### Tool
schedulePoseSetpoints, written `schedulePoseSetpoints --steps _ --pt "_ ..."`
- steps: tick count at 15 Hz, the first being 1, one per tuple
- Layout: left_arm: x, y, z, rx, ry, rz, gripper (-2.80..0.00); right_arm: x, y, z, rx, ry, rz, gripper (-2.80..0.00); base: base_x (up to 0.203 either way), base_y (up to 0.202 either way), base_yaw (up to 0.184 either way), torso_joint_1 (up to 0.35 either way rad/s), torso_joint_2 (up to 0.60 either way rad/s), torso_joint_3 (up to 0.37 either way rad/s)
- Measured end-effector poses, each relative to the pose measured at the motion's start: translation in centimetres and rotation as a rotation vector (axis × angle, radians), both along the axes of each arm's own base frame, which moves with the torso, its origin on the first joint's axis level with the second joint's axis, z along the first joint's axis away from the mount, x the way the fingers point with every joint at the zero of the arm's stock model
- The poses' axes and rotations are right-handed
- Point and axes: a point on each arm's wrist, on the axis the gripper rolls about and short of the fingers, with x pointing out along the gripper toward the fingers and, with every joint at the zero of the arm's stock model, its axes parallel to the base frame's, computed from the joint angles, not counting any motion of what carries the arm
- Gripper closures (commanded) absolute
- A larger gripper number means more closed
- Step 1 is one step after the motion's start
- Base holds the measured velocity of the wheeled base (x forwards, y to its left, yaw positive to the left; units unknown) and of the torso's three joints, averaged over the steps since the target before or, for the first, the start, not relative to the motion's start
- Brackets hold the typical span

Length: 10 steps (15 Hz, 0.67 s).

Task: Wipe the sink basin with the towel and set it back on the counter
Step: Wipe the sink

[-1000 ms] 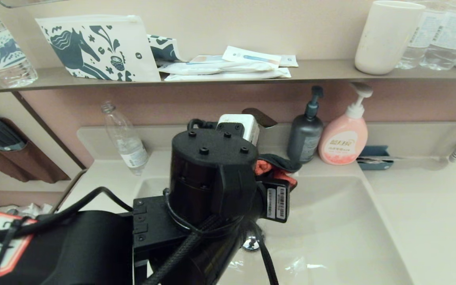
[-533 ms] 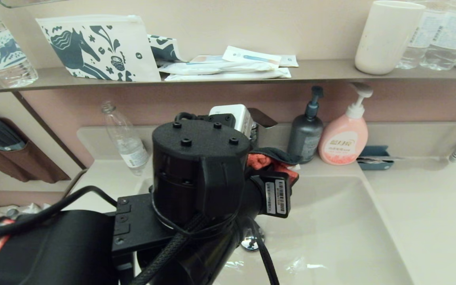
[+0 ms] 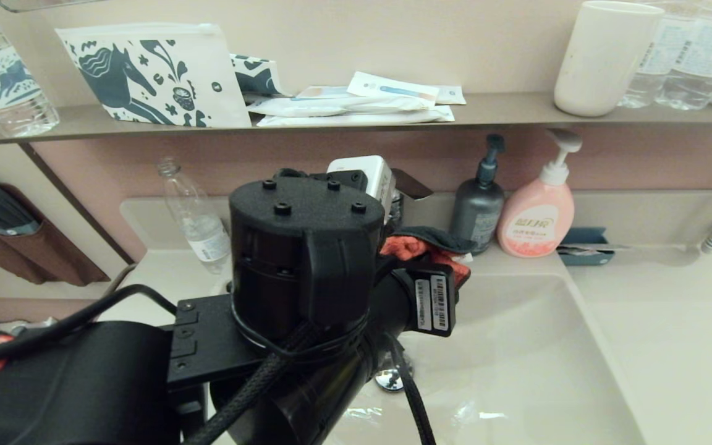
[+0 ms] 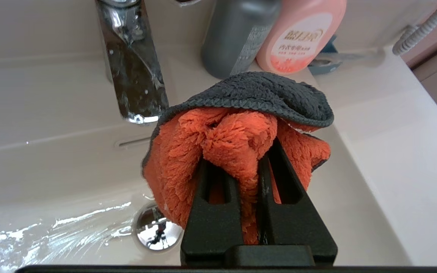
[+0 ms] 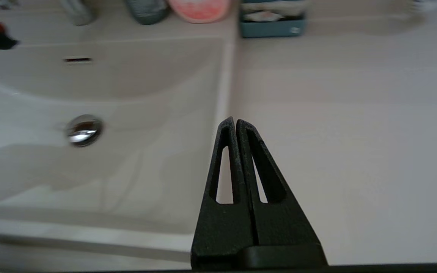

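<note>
Above the sink basin (image 4: 44,178), left pincer (image 4: 237,159) grips the bunched towel (image 4: 241,129); swinging could knock the faucet (image 4: 133,68). Right pincer (image 5: 236,123) is closed, empty.

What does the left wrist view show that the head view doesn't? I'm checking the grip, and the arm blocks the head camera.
Only the left wrist view shows the left end effector shut on the towel and the faucet spout. Only the head view shows the wall shelf and clear bottle. Both show the sink basin, drain plug and pink soap bottle.
</note>
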Motion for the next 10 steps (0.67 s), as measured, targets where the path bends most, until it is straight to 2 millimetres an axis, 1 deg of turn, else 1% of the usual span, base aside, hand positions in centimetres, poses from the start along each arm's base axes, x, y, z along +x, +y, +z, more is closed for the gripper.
schedulePoseSetpoints --steps 2,5,7,10 --pt "0.1 -0.2 0.9 -0.026 -0.013 -0.002 0.00 1.9 0.2 1.7 0.001 0.032 0.105 0.00 0.000 0.000 0.000 0.000 0.00 0.000" --pt "0.1 -0.6 1.9 -0.062 -0.021 -0.020 0.00 6.0 1.7 3.4 -0.011 0.091 0.256 0.00 0.000 0.000 0.000 0.000 0.00 0.000" --pt "-0.6 -1.1 2.3 -0.098 -0.015 -0.047 0.00 9.0 3.1 4.2 -0.016 0.112 0.368 0.00 0.000 0.000 0.000 0.000 0.00 0.000" --pt "-2.3 -1.8 2.7 -0.127 0.002 -0.101 0.00 12.7 5.2 5.1 -0.041 0.137 0.525 0.00 0.000 0.000 0.000 0.000 0.00 0.000"
